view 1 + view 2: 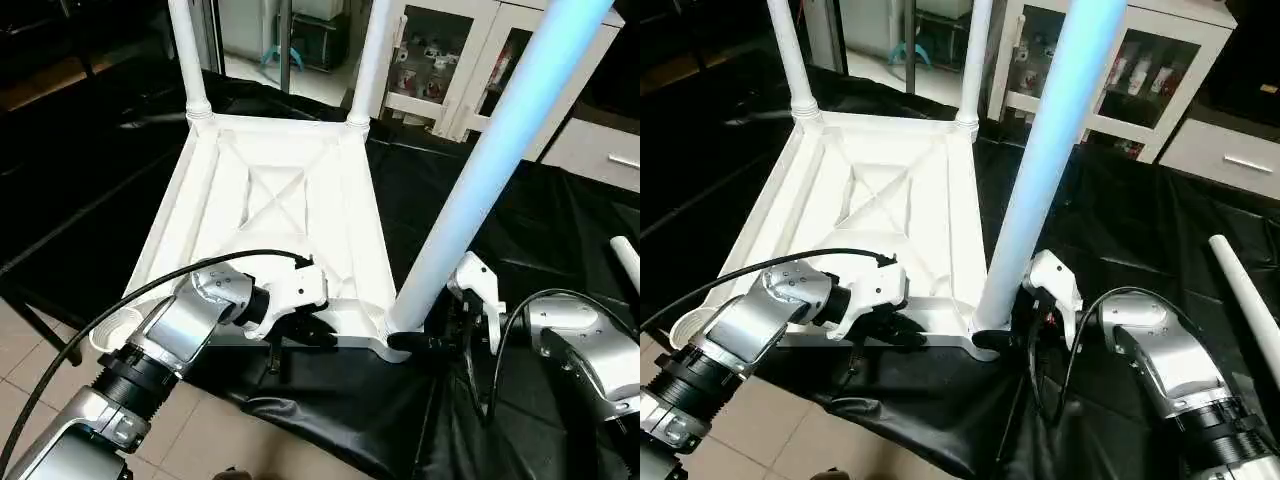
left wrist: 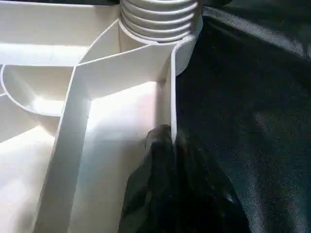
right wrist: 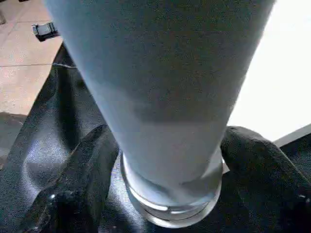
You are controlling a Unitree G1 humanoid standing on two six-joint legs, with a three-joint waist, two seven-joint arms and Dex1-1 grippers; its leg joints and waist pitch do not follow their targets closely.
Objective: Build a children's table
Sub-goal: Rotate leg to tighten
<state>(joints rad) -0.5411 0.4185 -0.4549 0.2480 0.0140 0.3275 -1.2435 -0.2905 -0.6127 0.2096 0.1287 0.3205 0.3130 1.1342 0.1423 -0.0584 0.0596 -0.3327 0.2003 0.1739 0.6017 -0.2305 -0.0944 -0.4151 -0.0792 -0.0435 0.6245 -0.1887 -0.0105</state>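
1. The white tabletop is lying upside down on a black cloth, its X-ribbed underside facing up.
2. Two white tube legs are standing upright in the far corner sockets, the far left leg and the far right leg.
3. A third leg is rising from the near right corner socket, leaning a little toward the right as it goes up.
4. The left gripper is pinching the near rim of the tabletop, its black fingers pressed together on the thin wall, one inside and one outside.
5. The right gripper is sitting at the base of the third leg, its fingers spread to either side of the tube just above the threaded end; whether they are pressing on it I cannot tell.
6. A fourth leg is lying loose on the cloth, off to the right, well apart from the tabletop.
7. The near left socket is standing without a leg, beside the left forearm.
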